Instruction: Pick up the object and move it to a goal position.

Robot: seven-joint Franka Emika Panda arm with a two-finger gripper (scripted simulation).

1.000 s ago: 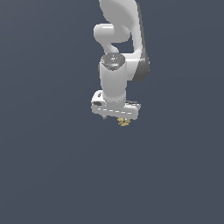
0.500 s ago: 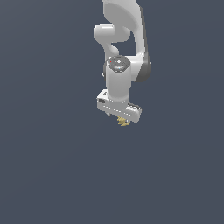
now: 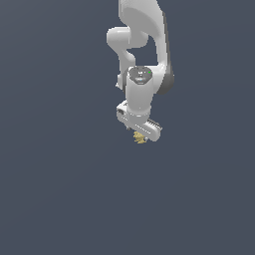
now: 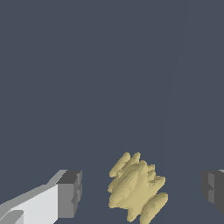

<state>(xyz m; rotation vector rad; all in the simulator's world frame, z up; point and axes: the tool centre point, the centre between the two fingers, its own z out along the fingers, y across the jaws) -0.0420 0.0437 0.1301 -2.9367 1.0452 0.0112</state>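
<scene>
The object (image 3: 140, 138) is a tiny yellow-gold item with a jagged outline, just under the white hand in the exterior view. In the wrist view the object (image 4: 136, 189) lies between the two dark fingertips, with a clear gap on each side. My gripper (image 3: 141, 134) points down over it with its jaws apart; neither fingertip (image 4: 70, 192) touches it. The gripper (image 4: 140, 190) is open and straddles the object. No goal marker shows in either view.
A plain dark grey-blue surface (image 3: 60, 189) fills both views. The white arm (image 3: 144, 45) rises above the hand toward the top of the exterior view. Nothing else shows.
The hand has come down a little and shifted slightly toward the exterior view's right, closing on the object. The object has stayed in place.
</scene>
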